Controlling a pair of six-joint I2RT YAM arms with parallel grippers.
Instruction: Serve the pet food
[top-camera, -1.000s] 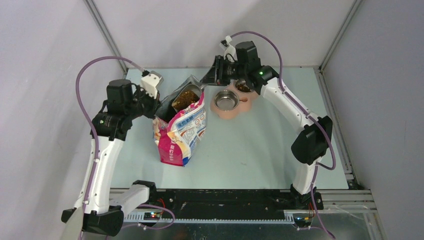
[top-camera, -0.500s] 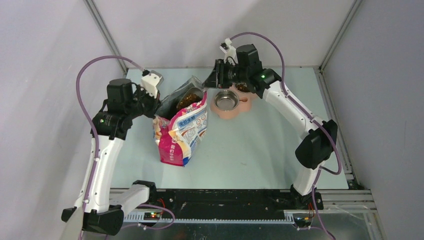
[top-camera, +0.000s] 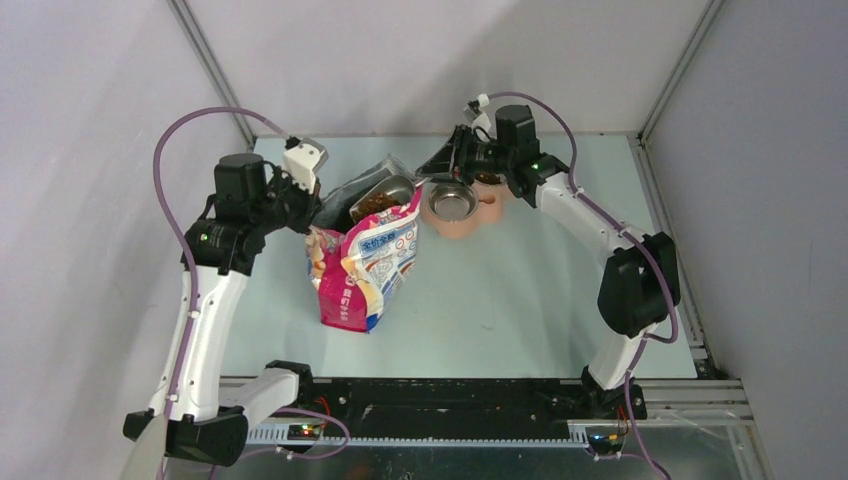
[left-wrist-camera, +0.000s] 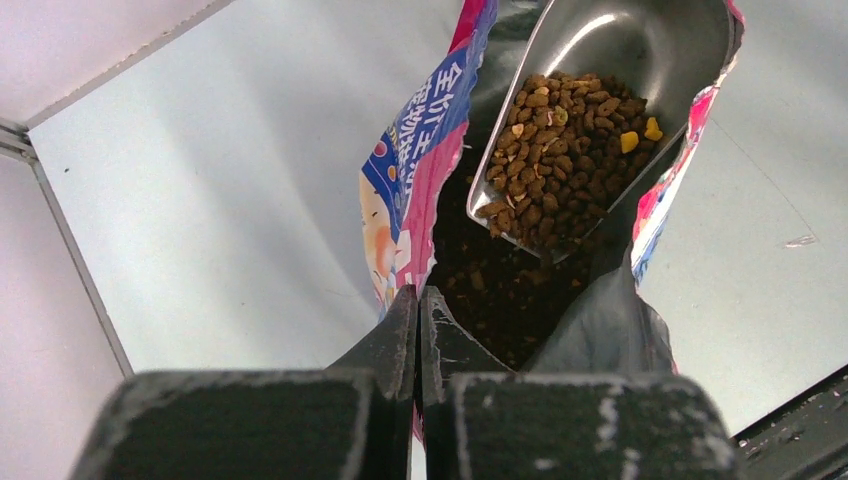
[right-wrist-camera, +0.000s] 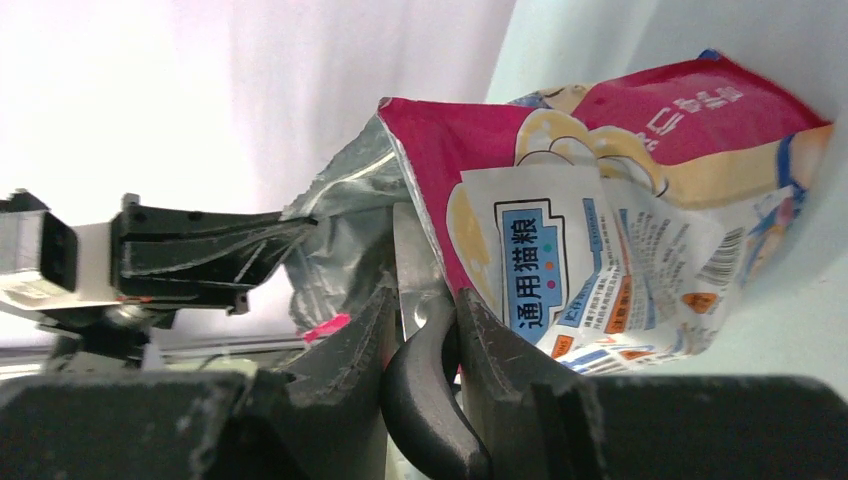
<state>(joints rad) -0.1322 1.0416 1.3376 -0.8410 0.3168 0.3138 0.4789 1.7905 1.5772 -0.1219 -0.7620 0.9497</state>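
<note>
The left gripper pinches the rim of the pink-white-blue printed bag, left of the tabletop's middle, so its mouth gapes. Inside, the grey metal scoop carries dark-brown kibble. The right gripper clamps its handle, presumably bound for the pink 2-bowl feeder by the far edge.

Table: pale green top, matte, evenly lit. Walls: plain grey-lilac panels on three sides. Posts: silver metal struts at the far corners. Rail: black, along the near edge.
</note>
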